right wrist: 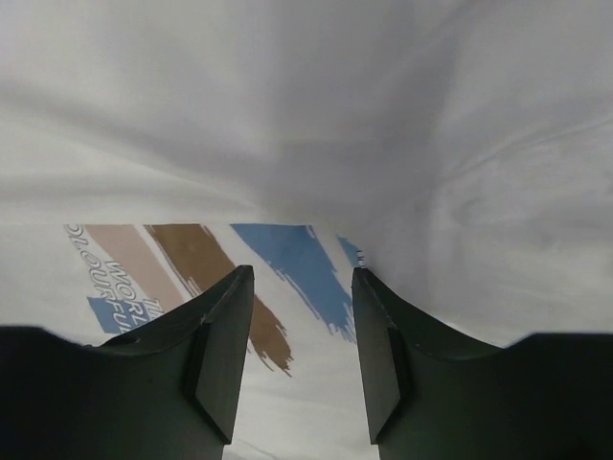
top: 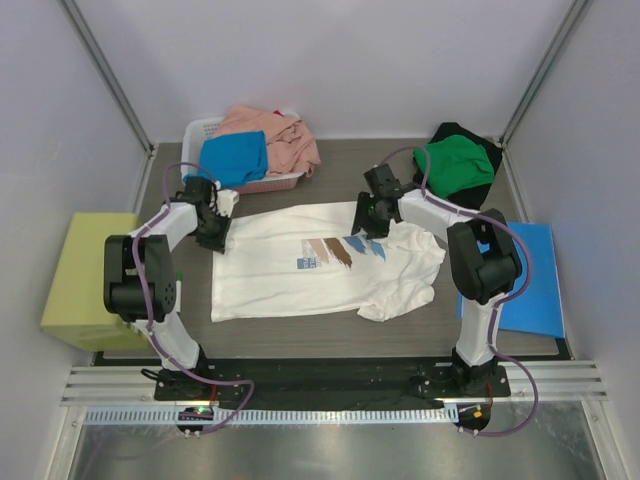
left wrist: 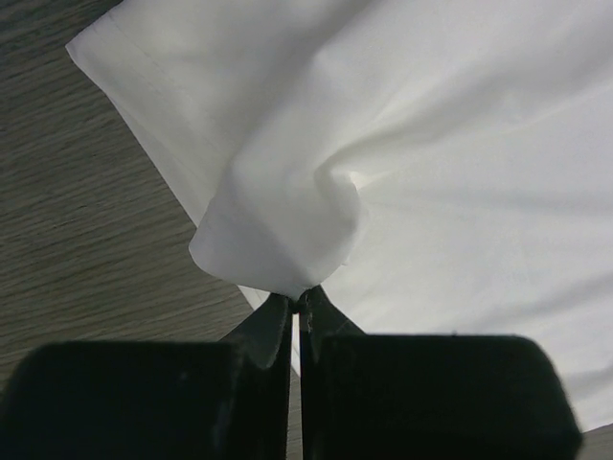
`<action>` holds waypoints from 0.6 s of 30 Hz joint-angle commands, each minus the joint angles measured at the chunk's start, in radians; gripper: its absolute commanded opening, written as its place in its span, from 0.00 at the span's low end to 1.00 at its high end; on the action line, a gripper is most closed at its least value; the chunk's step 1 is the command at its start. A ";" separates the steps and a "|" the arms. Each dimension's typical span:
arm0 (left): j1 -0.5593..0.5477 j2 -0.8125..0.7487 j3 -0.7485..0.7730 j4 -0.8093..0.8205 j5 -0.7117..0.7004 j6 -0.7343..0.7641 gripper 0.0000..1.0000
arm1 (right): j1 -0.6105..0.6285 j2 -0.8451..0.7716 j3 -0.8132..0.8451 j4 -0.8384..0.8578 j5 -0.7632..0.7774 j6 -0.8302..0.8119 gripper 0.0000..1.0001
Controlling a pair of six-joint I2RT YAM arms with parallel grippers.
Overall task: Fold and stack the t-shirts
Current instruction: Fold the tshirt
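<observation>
A white t-shirt (top: 300,265) with a blue-and-brown chest print (right wrist: 239,259) lies spread on the table. My left gripper (top: 214,236) is shut on the shirt's far left corner; the wrist view shows a pinch of white cloth (left wrist: 278,240) bunched at my left gripper's (left wrist: 297,299) tips. Over the shirt's far right part, my right gripper (top: 366,224) stands open, its fingers (right wrist: 222,345) just above the print with nothing between them. A bright blue t-shirt (top: 234,158) and a salmon pink one (top: 275,135) lie in the basket. A green t-shirt (top: 456,165) rests on a black one (top: 478,190) at the back right.
The white plastic basket (top: 275,182) stands at the back left. A flat blue folder (top: 535,285) lies at the right edge beside my right arm. A yellow-green box (top: 85,275) sits off the table's left side.
</observation>
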 commanded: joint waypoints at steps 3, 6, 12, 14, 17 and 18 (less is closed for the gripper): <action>0.007 -0.060 0.030 -0.017 -0.019 0.028 0.00 | -0.058 -0.019 -0.055 0.041 0.047 0.002 0.51; 0.007 -0.081 0.053 -0.056 -0.029 0.040 0.00 | -0.078 -0.019 -0.078 0.046 0.052 -0.001 0.51; 0.006 -0.160 0.115 -0.165 -0.048 0.101 0.00 | -0.101 -0.025 -0.111 0.067 0.049 0.006 0.51; 0.007 -0.181 0.132 -0.195 -0.048 0.118 0.00 | -0.102 -0.025 -0.121 0.077 0.044 0.009 0.50; 0.006 -0.198 0.139 -0.238 -0.037 0.140 0.00 | -0.108 -0.028 -0.125 0.080 0.037 0.013 0.50; 0.007 -0.195 0.138 -0.246 -0.032 0.140 0.00 | -0.111 -0.033 -0.127 0.080 0.037 0.013 0.50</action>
